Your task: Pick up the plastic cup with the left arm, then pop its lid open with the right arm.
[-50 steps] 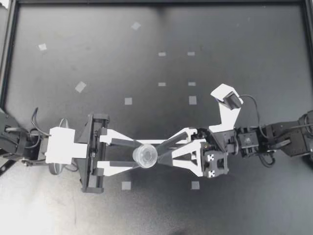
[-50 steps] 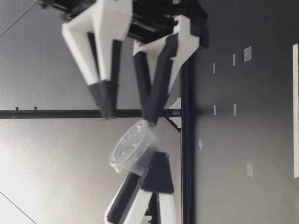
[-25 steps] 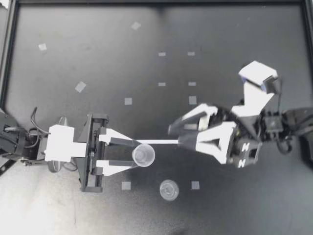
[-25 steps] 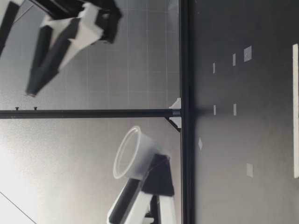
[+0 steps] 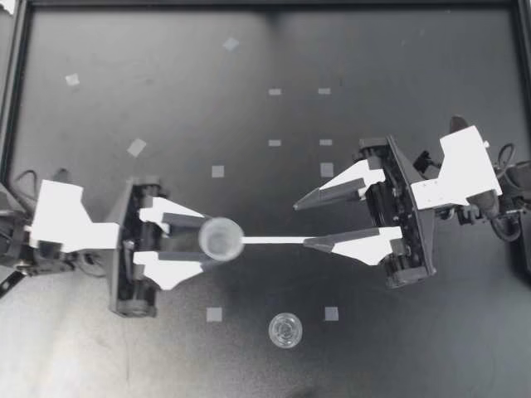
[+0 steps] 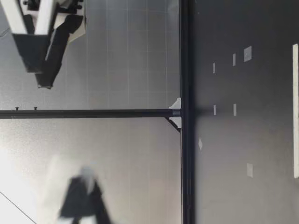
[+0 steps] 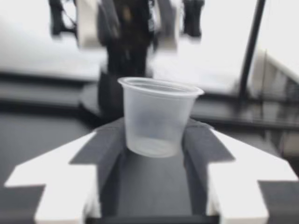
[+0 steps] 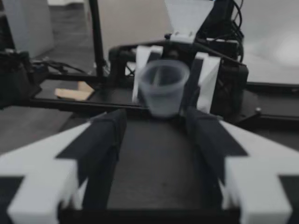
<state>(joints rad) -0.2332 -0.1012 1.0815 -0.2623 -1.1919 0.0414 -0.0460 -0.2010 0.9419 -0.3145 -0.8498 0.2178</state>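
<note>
Clear cup (image 5: pixel 221 239) pinched in left claw (image 5: pixel 211 240), right claw (image 5: pixel 300 224) spread, facing it, small lid (image 5: pixel 284 330) on table (image 5: pixel 166 99) nearby

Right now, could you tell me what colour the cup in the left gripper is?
The cup is translucent, colourless plastic; best in the left wrist view.

The dark counter (image 5: pixel 415 50) carries small pale tape squares (image 5: pixel 217 171) scattered across it and a thin white strip (image 5: pixel 274 240) near its middle. A black frame (image 5: pixel 265 3) borders it.
</note>
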